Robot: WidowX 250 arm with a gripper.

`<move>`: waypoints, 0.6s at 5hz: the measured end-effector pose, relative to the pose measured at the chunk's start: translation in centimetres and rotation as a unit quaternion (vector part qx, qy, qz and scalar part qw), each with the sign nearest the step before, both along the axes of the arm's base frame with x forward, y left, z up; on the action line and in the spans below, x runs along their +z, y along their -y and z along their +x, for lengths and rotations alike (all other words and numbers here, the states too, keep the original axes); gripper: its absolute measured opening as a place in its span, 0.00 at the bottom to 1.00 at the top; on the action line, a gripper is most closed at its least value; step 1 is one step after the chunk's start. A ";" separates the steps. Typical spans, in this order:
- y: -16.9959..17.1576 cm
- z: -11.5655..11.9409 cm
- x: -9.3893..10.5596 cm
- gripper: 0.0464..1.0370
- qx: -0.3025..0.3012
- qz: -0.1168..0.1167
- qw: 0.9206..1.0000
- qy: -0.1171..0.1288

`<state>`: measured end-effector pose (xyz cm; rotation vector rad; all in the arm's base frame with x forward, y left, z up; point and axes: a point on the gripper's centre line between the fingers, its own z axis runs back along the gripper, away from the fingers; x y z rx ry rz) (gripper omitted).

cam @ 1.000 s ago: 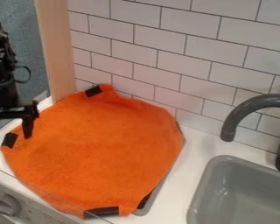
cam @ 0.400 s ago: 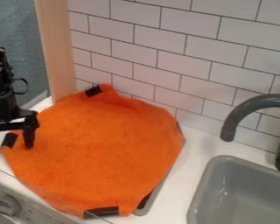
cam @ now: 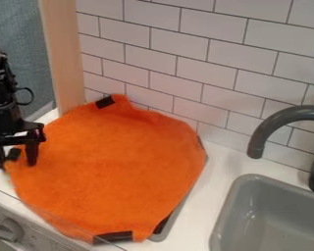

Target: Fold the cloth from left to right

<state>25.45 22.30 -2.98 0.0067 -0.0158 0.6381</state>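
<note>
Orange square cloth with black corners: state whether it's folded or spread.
Spread: the orange cloth lies wide, neither half folded over the other.

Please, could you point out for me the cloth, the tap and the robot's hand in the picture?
Cloth [cam: 114,171]: camera view, on its middle.
Tap [cam: 303,113]: camera view, on its curved spout.
Hand [cam: 15,164]: camera view, midway between its fingertips.

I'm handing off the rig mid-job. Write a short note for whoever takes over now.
Gripper: open, at the cloth's left corner, a finger on either side of the black patch as the camera sees it.
Cloth: spread on the counter, left of the sink.
Done: gripper at the corner; no fold yet.
Left: likely close on the corner, carry it rightward, lay it down, release.
</note>
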 end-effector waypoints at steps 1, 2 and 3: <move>-0.3 0.1 0.0 0.38 0.004 0.006 1.000 -0.004; -0.4 0.0 0.0 0.17 0.007 0.007 1.000 -0.008; -0.2 0.2 0.0 0.07 0.007 0.003 1.000 -0.004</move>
